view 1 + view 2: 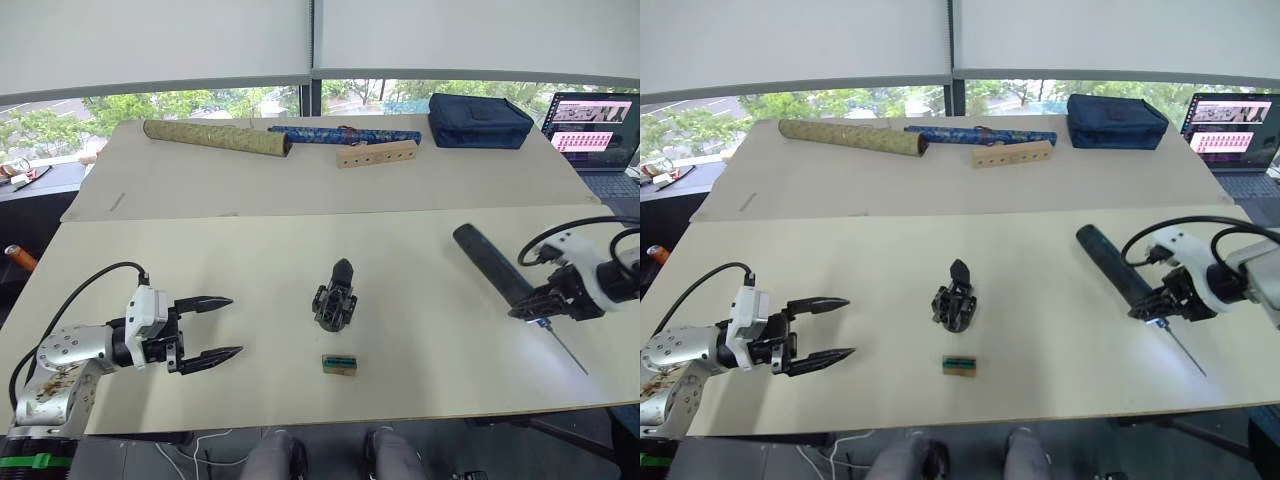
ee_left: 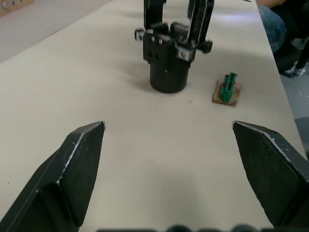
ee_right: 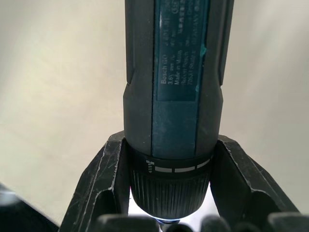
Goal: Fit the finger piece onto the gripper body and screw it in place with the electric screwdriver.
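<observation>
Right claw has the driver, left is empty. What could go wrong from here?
1. The right claw grips the dark blue-black cylindrical electric screwdriver only at its collar, near the thin metal bit; the long body could swing or slip under torque.
2. The small black gripper body stands free on the table, unheld; the open left claw is well away, so screwing may tip or spin it.
3. The small wooden block with a green top lies close by and could get knocked.

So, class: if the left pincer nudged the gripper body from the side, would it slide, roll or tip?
Probably slide or tip, not roll: the gripper body stands upright on a flat round base on the smooth table. Its upright finger puts bulk high up, so a high push might topple it. It looks rigid, so it shouldn't flex. The open left pincer is beside it, apart.
</observation>
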### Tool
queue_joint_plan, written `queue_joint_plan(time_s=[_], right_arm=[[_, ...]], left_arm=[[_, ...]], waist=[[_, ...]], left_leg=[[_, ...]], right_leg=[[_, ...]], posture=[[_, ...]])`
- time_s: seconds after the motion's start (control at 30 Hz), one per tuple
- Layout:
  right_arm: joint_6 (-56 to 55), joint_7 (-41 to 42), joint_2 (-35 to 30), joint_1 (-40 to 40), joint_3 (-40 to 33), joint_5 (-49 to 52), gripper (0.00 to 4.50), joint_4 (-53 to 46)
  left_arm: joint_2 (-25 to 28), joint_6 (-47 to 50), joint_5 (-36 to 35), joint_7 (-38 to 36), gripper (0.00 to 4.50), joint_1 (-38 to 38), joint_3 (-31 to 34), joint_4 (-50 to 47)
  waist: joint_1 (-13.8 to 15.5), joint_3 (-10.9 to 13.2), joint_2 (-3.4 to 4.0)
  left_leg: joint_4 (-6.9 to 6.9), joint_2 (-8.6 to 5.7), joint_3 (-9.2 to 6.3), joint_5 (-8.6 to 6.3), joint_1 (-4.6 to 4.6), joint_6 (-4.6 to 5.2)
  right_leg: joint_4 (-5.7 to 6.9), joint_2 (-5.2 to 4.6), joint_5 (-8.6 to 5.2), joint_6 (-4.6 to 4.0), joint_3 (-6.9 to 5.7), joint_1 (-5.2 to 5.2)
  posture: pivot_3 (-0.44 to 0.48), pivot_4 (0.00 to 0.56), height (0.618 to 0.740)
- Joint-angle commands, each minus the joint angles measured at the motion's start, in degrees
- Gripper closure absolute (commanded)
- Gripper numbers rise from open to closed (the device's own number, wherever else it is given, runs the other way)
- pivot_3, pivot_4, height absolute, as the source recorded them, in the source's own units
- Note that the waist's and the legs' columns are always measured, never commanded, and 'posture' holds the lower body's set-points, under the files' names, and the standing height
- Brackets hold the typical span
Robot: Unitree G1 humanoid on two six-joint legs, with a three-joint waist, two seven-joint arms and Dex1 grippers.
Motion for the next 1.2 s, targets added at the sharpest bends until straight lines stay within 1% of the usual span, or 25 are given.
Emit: queue_joint_plan(time_s=[0.03,0.23,0.3,0.33,0.43,0.47,0.6,0.67,0.7,0.77,0.83,0.87,0.93,1.03,1.13,1.2], right_arm=[[-5.5,0.9,1.5,-2.9,-1.6,-4.8,2.6,4.3],[-9.6,2.9,4.9,-4.5,-2.4,-9.4,2.6,10.3],[-10.6,3.6,5.2,-5.0,-3.0,-10.4,1.59,12.2],[-11.0,4.2,5.2,-5.2,-3.1,-10.8,1.31,12.8],[-12.3,4.1,4.4,-5.8,-5.6,-11.3,0.26,13.8],[-12.6,4.1,4.1,-6.0,-6.5,-11.4,0.02,14.0],[-17.9,5.9,0.3,-3.5,-13.2,-9.2,0.02,11.0],[-25.3,8.9,-1.3,0.2,-19.7,-5.2,0.02,7.3],[-29.0,10.2,-1.0,2.4,-23.8,-2.4,0.02,5.1],[-36.3,10.9,3.1,7.7,-33.9,4.0,0.02,-0.1],[-42.5,14.5,7.1,13.0,-40.8,9.7,0.02,-5.2],[-44.7,16.3,8.6,16.4,-42.7,11.3,0.02,-8.7],[-47.0,16.1,12.8,21.5,-45.0,14.1,0.02,-14.8],[-51.2,14.8,17.9,27.0,-44.0,13.9,0.02,-19.2],[-56.2,14.8,22.0,29.1,-42.1,12.3,0.02,-18.8],[-61.3,14.4,24.4,28.7,-41.5,11.0,0.02,-16.5]], left_arm=[[0.4,1.0,-1.1,0.5,0.03,0.1,1.3,-2.5],[0.8,2.5,-0.8,1.2,0.03,1.5,1.9,-3.6],[0.6,1.6,0.0,1.6,0.0,1.5,2.5,-2.9],[0.6,1.3,0.2,1.8,0.0,1.5,2.6,-2.8],[1.3,1.6,1.0,2.4,0.0,1.9,3.1,-2.3],[1.4,1.8,1.2,2.8,0.0,2.0,3.2,-2.3],[2.1,0.7,3.5,5.1,0.0,2.7,4.7,-0.8],[1.9,-1.5,3.9,5.0,0.0,2.8,6.1,0.9],[1.6,-2.3,4.2,5.4,0.0,3.1,6.7,1.7],[1.6,-5.5,6.7,6.2,0.0,4.8,7.2,3.8],[1.4,-9.3,10.0,7.9,0.0,5.6,7.3,5.5],[1.1,-10.1,11.1,9.5,0.0,5.6,7.4,6.3],[0.5,-12.0,12.1,11.1,0.0,5.9,7.6,6.9],[-0.1,-12.4,13.3,12.9,0.0,7.5,7.1,5.6],[-0.6,-13.0,14.1,14.7,0.0,8.7,6.9,4.0],[-0.6,-12.8,14.0,15.7,0.0,9.4,7.5,2.9]], waist=[[0.2,0.0,0.0],[0.2,0.0,0.01],[0.2,0.0,0.01],[0.2,0.0,0.01],[0.1,0.0,0.0],[0.1,0.0,0.01],[0.2,0.0,0.01],[0.3,0.0,0.01],[0.3,0.0,0.01],[0.1,0.0,-0.04],[-0.1,0.0,-0.24],[0.0,0.0,-0.28],[0.2,0.0,-0.29],[0.6,0.0,-0.31],[0.9,0.0,-0.32],[0.9,0.0,-0.35]], left_leg=[[0.03,-0.01,0.01,0.0,-0.01,0.0],[0.03,-0.01,0.0,0.02,0.03,-0.01],[0.03,-0.01,0.01,0.04,0.04,-0.03],[0.04,-0.01,0.01,0.05,0.04,-0.04],[0.04,-0.01,0.01,0.06,0.14,-0.06],[0.04,0.0,0.01,0.06,0.15,-0.06],[0.03,0.0,0.0,0.06,0.15,-0.07],[0.02,0.0,-0.01,0.06,0.15,-0.07],[0.01,0.0,-0.01,0.06,0.14,-0.07],[0.0,0.02,0.0,0.06,0.23,-0.07],[-0.04,0.04,0.05,0.06,0.39,-0.1],[-0.05,0.05,0.07,0.06,0.52,-0.11],[-0.05,0.05,0.02,0.06,0.55,-0.12],[-0.01,0.03,-0.02,0.06,0.53,-0.11],[0.03,0.0,-0.02,0.05,0.52,-0.1],[0.02,0.01,-0.02,0.05,0.54,-0.1]], right_leg=[[0.01,0.0,0.01,0.01,0.0,0.01],[-0.01,0.02,0.02,0.06,-0.09,0.11],[-0.02,0.03,0.01,0.07,-0.11,0.12],[-0.01,0.03,0.0,0.08,-0.12,0.12],[0.0,0.04,0.0,0.08,-0.12,0.21],[0.0,0.05,0.0,0.08,-0.12,0.21],[0.01,0.05,0.0,0.08,-0.11,0.2],[0.01,0.05,-0.01,0.1,-0.12,0.19],[0.0,0.05,-0.02,0.11,-0.15,0.19],[0.0,0.06,-0.02,0.12,-0.17,0.28],[0.0,0.07,-0.02,0.11,-0.17,0.38],[0.01,0.09,-0.01,0.11,-0.16,0.49],[0.01,0.08,0.0,0.1,-0.17,0.55],[0.07,0.01,0.06,0.09,-0.15,0.53],[0.08,-0.02,0.14,0.04,-0.14,0.5],[0.08,-0.01,0.19,-0.01,-0.14,0.49]], posture=[[0.0,0.15,0.74],[0.0,0.15,0.74],[0.0,0.15,0.74],[0.0,0.15,0.74],[0.0,0.15,0.74],[0.0,0.15,0.74],[0.0,0.15,0.74],[0.0,0.15,0.74],[0.0,0.15,0.74],[0.0,0.15,0.74],[0.0,0.15,0.74],[0.0,0.15,0.74],[0.0,0.15,0.74],[0.0,0.15,0.74],[0.0,0.15,0.74],[0.0,0.15,0.74]])
